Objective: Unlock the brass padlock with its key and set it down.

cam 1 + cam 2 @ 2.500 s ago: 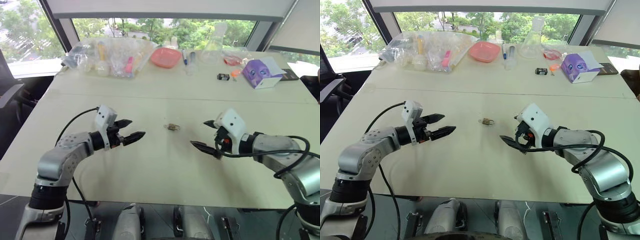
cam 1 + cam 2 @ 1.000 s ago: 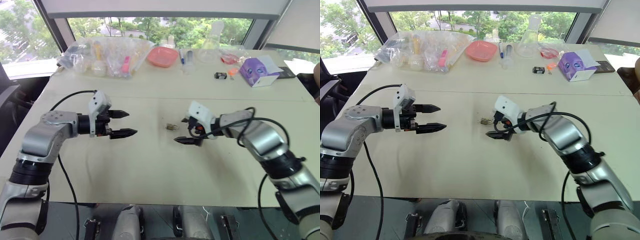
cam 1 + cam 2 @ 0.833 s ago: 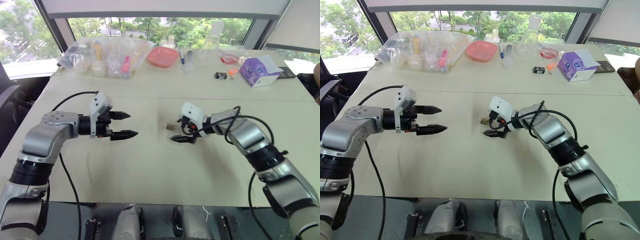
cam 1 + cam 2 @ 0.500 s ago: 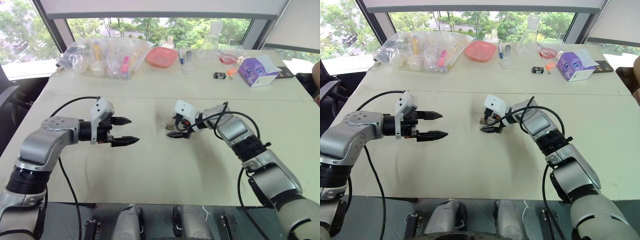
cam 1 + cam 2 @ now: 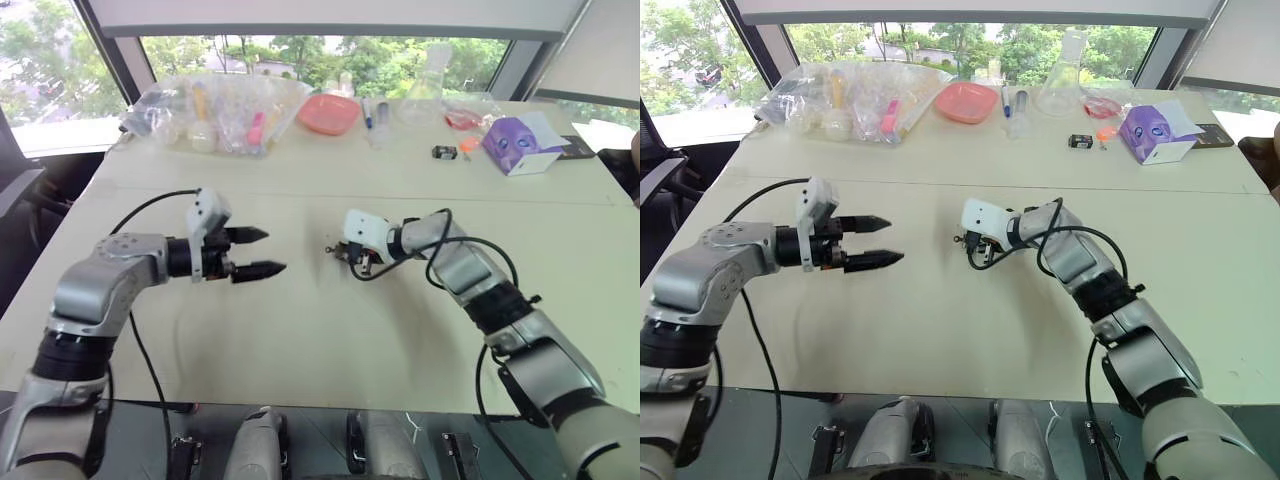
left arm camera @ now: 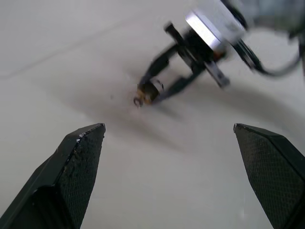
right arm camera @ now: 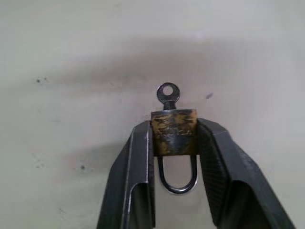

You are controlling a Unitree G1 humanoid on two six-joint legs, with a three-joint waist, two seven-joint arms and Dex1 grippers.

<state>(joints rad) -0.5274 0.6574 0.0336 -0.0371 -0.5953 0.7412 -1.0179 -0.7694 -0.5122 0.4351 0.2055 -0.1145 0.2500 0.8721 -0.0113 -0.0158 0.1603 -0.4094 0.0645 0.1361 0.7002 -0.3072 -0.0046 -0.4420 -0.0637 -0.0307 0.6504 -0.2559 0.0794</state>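
Note:
The brass padlock (image 7: 174, 132) is pinched by its body between the two black fingers of my right gripper (image 5: 345, 255), which is shut on it near the middle of the table (image 5: 320, 340). Its silvery shackle (image 7: 177, 183) points back between the fingers. The key (image 7: 167, 94) sticks out of the lock's far end, away from the gripper. The lock is at or just above the tabletop; I cannot tell which. My left gripper (image 5: 270, 251) stands open and holds nothing, a short way to the left, pointing at the padlock (image 6: 148, 94).
Along the back edge lie clear plastic bags of small items (image 5: 215, 110), a red dish (image 5: 331, 113), a glass flask (image 5: 430, 95), a small black object with an orange piece (image 5: 447, 152) and a purple box (image 5: 520, 145).
My right gripper has reached left to the padlock, rolled its wrist and closed on the lock's body. The left gripper stays open in about the same place.

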